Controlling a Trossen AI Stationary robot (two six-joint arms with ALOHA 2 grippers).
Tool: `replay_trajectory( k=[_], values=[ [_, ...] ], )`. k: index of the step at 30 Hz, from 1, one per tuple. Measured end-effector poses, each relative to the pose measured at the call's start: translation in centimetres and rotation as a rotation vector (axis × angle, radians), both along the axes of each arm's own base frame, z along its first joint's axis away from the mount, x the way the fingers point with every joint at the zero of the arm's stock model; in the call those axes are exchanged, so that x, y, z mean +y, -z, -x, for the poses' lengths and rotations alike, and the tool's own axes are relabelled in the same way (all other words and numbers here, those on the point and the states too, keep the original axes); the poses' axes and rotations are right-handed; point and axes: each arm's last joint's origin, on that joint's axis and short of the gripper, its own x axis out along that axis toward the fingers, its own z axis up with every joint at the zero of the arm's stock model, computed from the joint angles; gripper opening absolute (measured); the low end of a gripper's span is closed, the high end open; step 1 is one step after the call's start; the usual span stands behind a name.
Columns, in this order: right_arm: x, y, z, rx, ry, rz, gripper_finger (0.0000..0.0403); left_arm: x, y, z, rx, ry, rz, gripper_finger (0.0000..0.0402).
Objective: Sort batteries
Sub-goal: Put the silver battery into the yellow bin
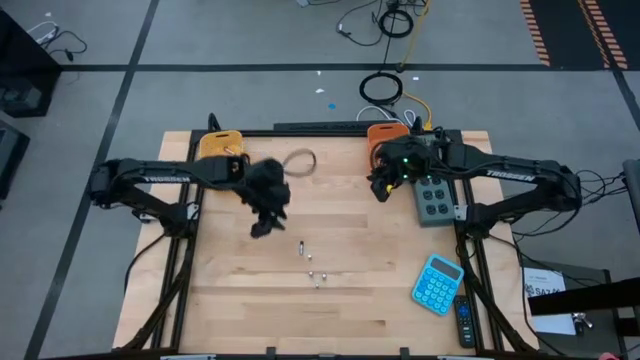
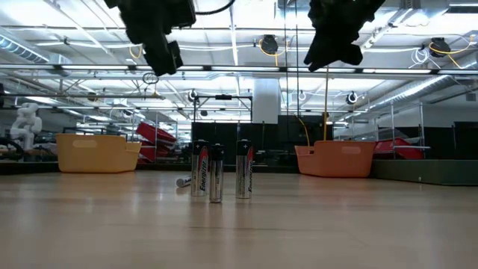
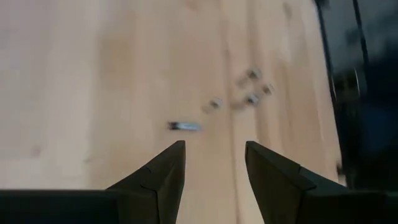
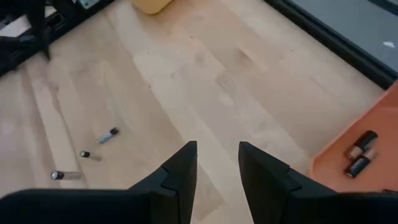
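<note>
Both claws hang open and empty: the left gripper (image 3: 214, 165) above the batteries (image 1: 314, 270) mid-table, the right gripper (image 4: 217, 165) beside the orange bin (image 4: 379, 134). More batteries lie inside that bin.

A few batteries (image 1: 311, 264) lay loose mid-tabletop (image 1: 340, 310). The left hand (image 1: 262, 226) hung above them; the right hand (image 1: 381, 188) hovered beside the orange bin (image 1: 384, 133). A blue calculator (image 1: 437, 284) sat near the right edge.

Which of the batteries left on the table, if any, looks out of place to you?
One battery lies flat on the table, just beside four batteries standing upright; it seems to have toppled or never been stood up.
</note>
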Motion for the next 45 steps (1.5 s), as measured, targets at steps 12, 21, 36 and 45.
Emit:
replay_trajectory(
  k=[12, 21, 36, 45],
  values=[
    [0.9, -0.8, 0.4, -0.058, -0.021, -0.019, 0.0109, -4.1, 4.6, -4.1, 0.009, 0.225, -0.128, 0.0176],
    [1.0, -1.3, 1.1, -0.065, -0.008, -0.029, 0.0109, -4.3, 7.5, -6.6, -0.029, 0.271, -0.143, 0.0176],
    [0.7, -1.1, 1.5, -0.042, 0.011, -0.040, 0.0109, -5.8, 11.4, -7.1, -0.105, 0.336, -0.204, 0.0176],
    [0.7, -1.1, 1.5, -0.041, 0.012, -0.040, 0.0109, -5.8, 12.8, -6.6, -0.155, 0.318, -0.196, 0.0176]
  ],
)
